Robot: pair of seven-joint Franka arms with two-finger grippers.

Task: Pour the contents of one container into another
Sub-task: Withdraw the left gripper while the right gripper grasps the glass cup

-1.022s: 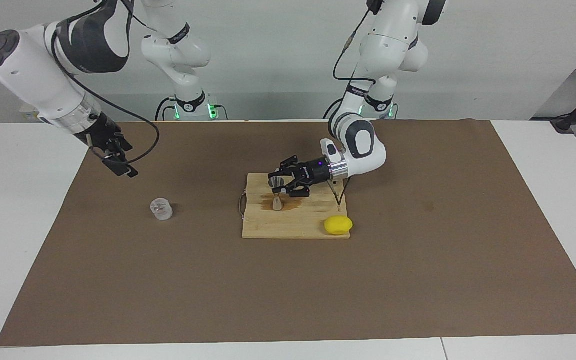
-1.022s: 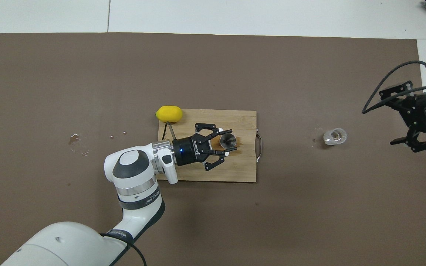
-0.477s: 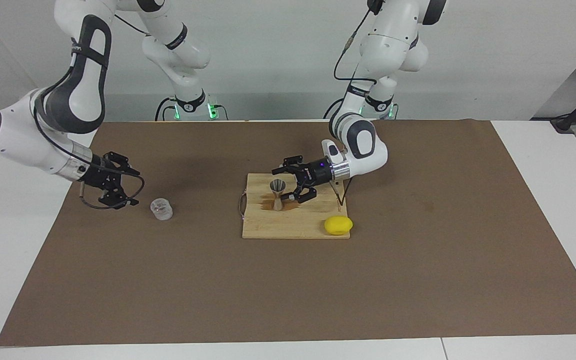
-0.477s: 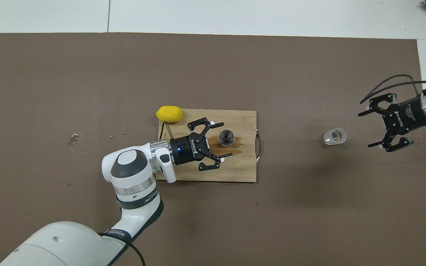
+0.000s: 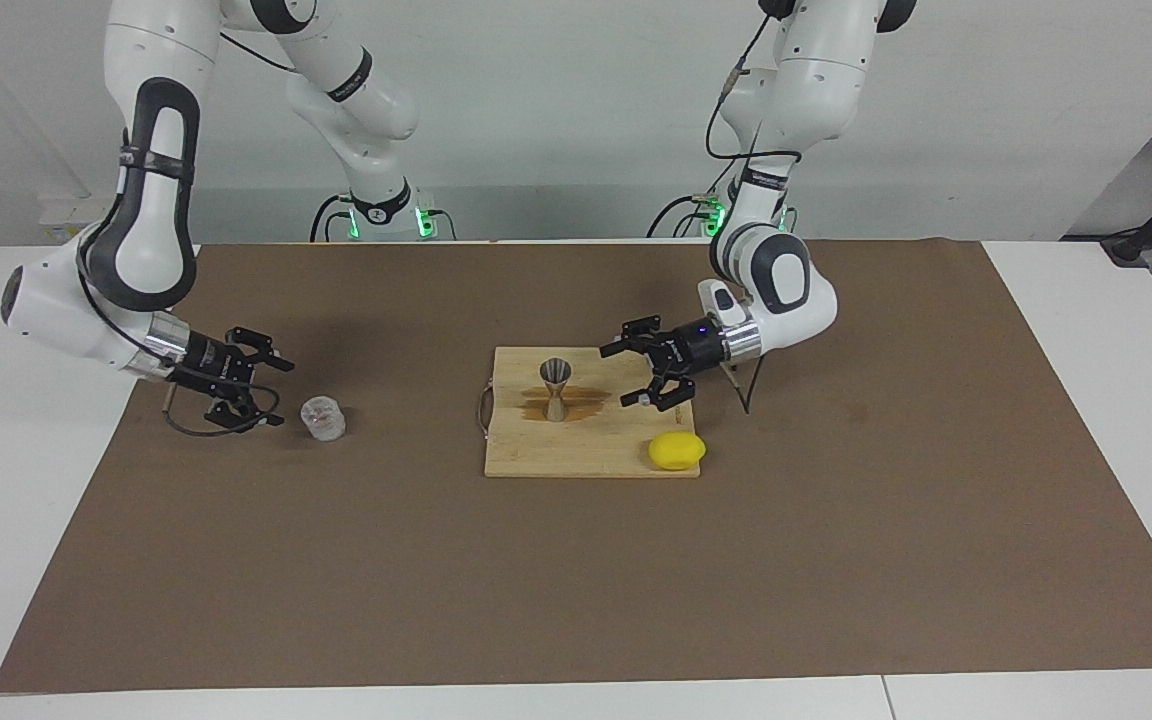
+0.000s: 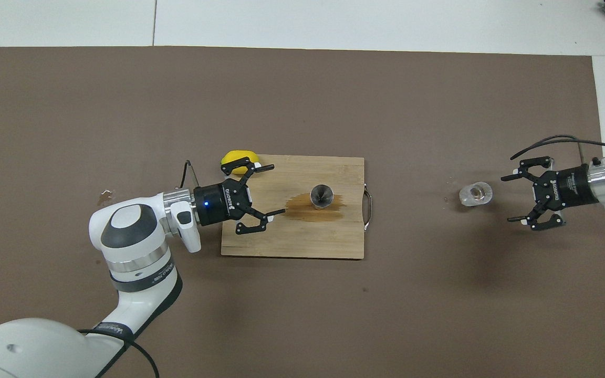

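The right gripper [image 5: 274, 392] [image 6: 512, 198] hangs low, fingers spread wide and holding nothing, just beside the clear cup [image 5: 322, 418] [image 6: 475, 193], which stands on the brown mat [image 5: 836, 520] at the right arm's end. The left gripper [image 5: 629, 375] [image 6: 273, 189], also wide open and empty, is over the wooden board [image 5: 586, 455] [image 6: 292, 241]. In the overhead view the metal jigger [image 5: 556, 388] [image 6: 322, 196] stands upright at the gripper's 3 o'clock, apart from it, on a brown stain [image 6: 302, 210]. A lemon [image 5: 677, 451] [image 6: 234, 158] lies at the board's corner.
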